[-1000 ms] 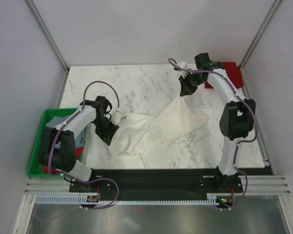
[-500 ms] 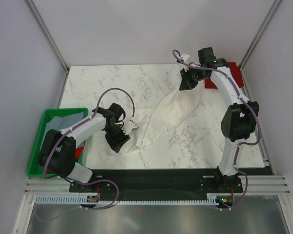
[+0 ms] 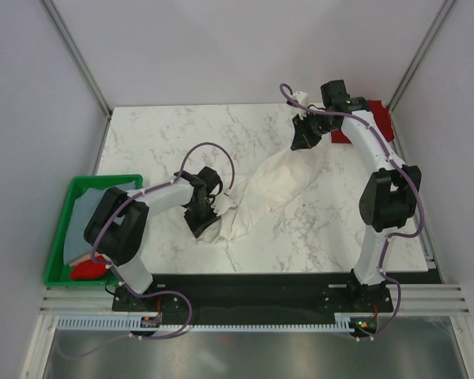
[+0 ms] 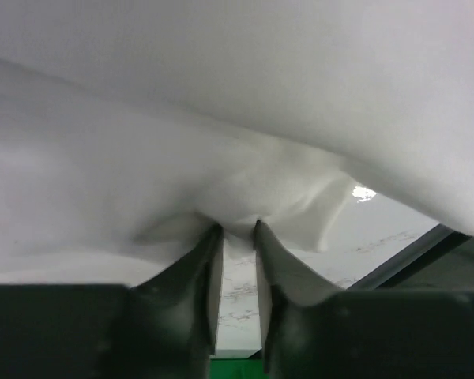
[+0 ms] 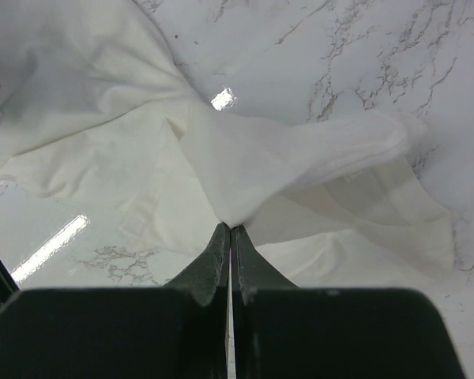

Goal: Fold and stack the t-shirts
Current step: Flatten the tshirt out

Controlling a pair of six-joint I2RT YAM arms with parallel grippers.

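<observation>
Over the last second the white t-shirt (image 3: pixel 278 183) had gone from a broad spread to a narrow band slanting across the counter (image 3: pixel 174 138), as the left gripper (image 3: pixel 205 227) swung inward. That gripper's jaws were closing on a puckered fold at the near end. The right gripper (image 3: pixel 302 143) pinched a raised peak of cloth at the far end. The shirt looked light, limp and quick to bunch, so hems or shoulder seams seemed the better holds.

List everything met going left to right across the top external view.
green crate → left end effector → white t-shirt → right end effector → dark red t-shirt
</observation>
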